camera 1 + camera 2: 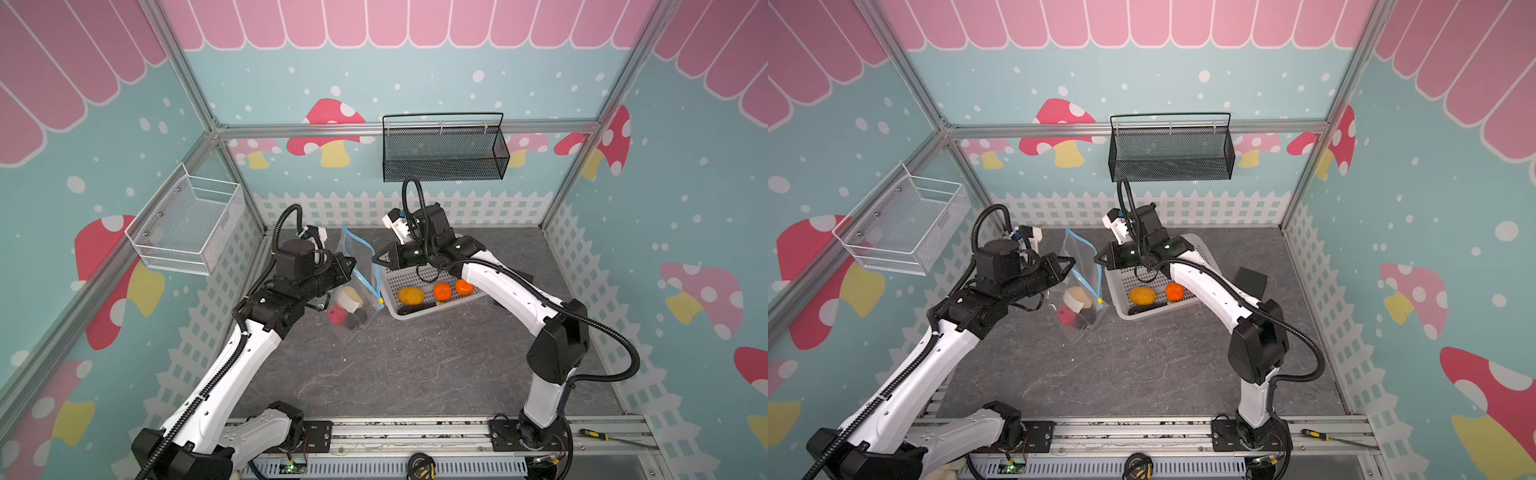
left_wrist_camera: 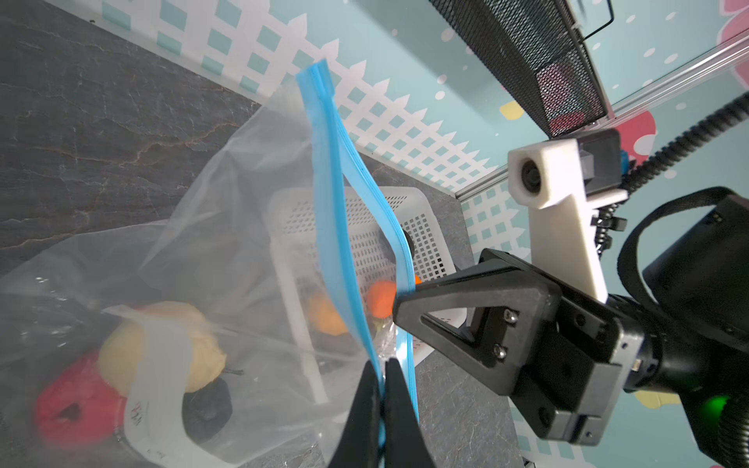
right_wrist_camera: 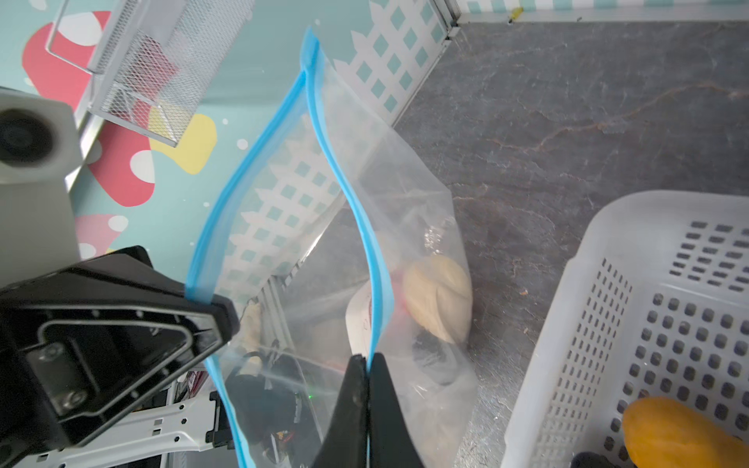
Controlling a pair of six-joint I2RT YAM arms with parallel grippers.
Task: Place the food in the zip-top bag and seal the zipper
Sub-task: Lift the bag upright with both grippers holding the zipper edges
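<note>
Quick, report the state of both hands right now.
Left hand: closed, pinching one lip of the zipper on the zip-top bag.
Right hand: closed, pinching the opposite zipper lip.

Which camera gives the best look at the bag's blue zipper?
The right wrist view: the zipper fills the picture, its two blue strips parted below a joined end. The left wrist view shows the zipper close too, with a narrower gap. In both top views the zipper is only a thin blue line on the bag.
</note>
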